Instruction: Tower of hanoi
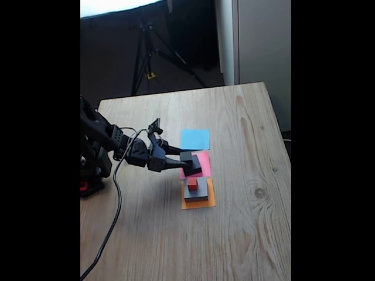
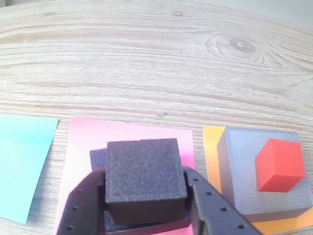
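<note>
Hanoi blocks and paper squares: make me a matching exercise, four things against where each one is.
Things:
1. red cube
2. grey slab
3. small black cube
4. blue paper

Places:
A. on the orange paper
B. between the gripper fingers, over the pink paper
C. bare, nothing on it
D. on top of the grey slab

Pairs: 1-D, 2-A, 3-B, 4-C

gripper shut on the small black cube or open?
Shut on it. In the wrist view both fingers press the small black cube's sides, over the black slab on the pink paper.
</note>
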Action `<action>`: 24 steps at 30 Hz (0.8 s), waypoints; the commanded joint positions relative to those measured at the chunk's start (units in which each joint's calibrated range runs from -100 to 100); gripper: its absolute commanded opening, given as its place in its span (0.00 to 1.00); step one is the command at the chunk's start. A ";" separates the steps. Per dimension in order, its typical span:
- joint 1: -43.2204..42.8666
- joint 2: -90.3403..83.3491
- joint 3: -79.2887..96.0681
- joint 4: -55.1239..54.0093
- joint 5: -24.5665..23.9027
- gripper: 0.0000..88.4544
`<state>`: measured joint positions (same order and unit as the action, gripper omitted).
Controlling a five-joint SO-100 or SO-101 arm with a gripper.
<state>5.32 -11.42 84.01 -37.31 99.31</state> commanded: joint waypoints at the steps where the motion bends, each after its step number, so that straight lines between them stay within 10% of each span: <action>1: -0.01 1.12 -1.55 -2.39 0.69 0.09; 24: -0.09 4.90 -4.64 -2.88 0.69 0.21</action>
<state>5.32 -6.28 80.62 -38.67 99.31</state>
